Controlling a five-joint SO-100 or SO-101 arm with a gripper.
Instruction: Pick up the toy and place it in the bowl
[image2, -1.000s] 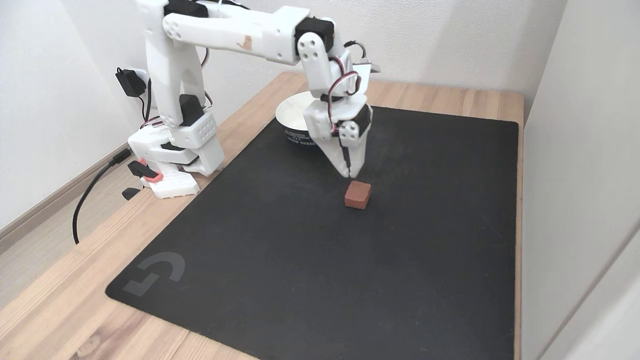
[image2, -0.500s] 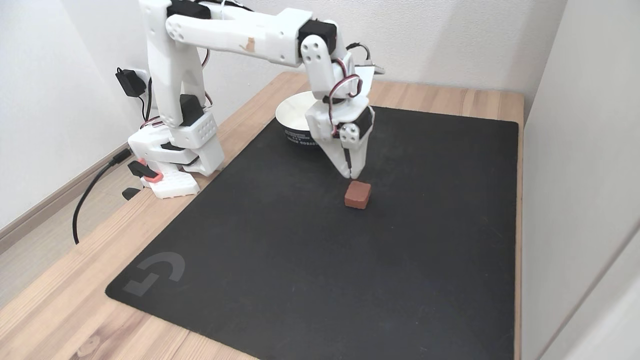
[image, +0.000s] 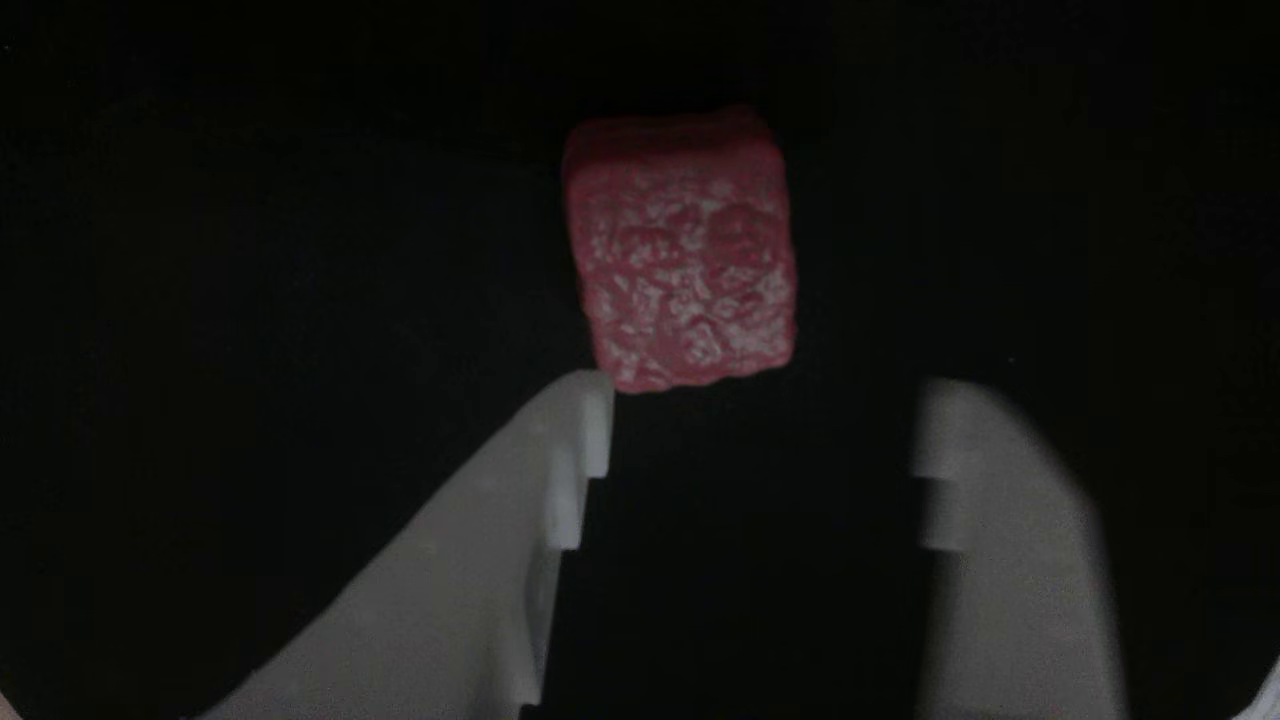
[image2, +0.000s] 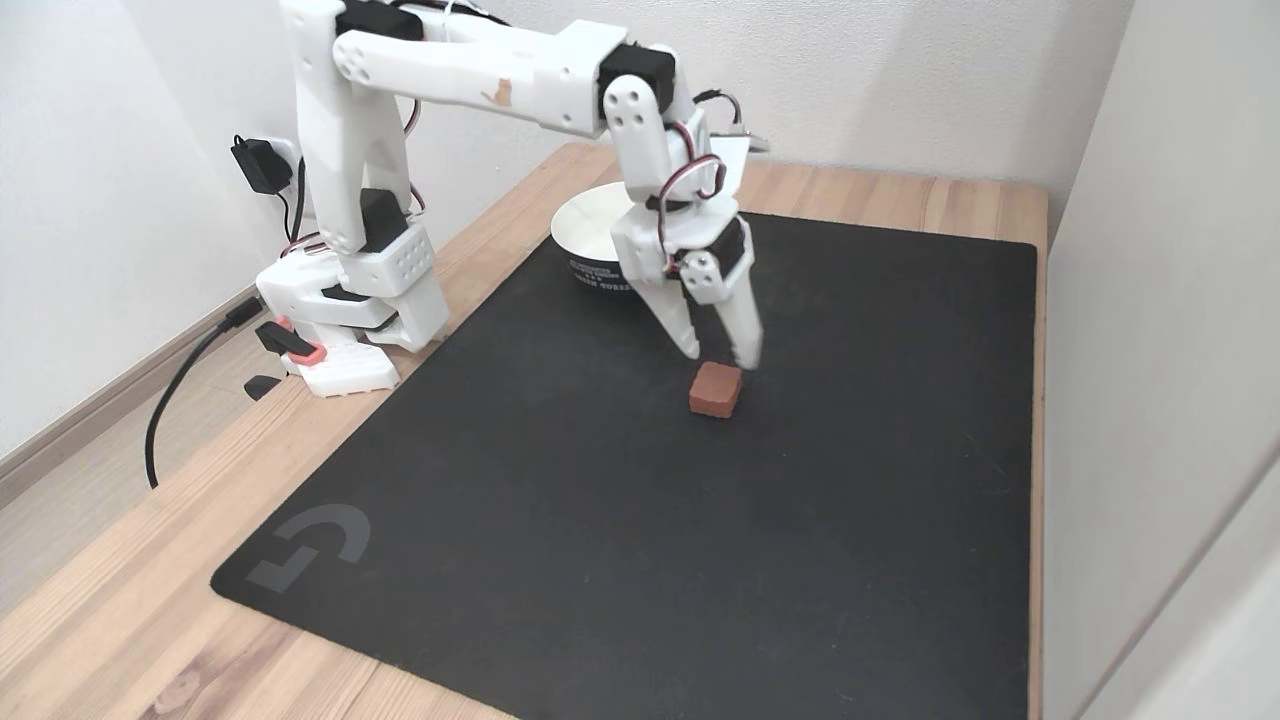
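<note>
gripper (image2: 720, 355) splayed above toy (image2: 716, 389)

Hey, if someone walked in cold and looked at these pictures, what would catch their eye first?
The white robot arm's open gripper hovering just above the small dark-red block, alone in the middle of the black mat. In the other view the speckled block sits just beyond the spread fingertips. Behind the arm, a white bowl sits at the mat's far edge.

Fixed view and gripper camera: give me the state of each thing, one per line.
gripper: open, just above the block, holding nothing.
block: flat on the mat, ungrasped, beyond the fingertips.
bowl: upright behind the arm; contents partly hidden.
mat: flat on the table.
</note>
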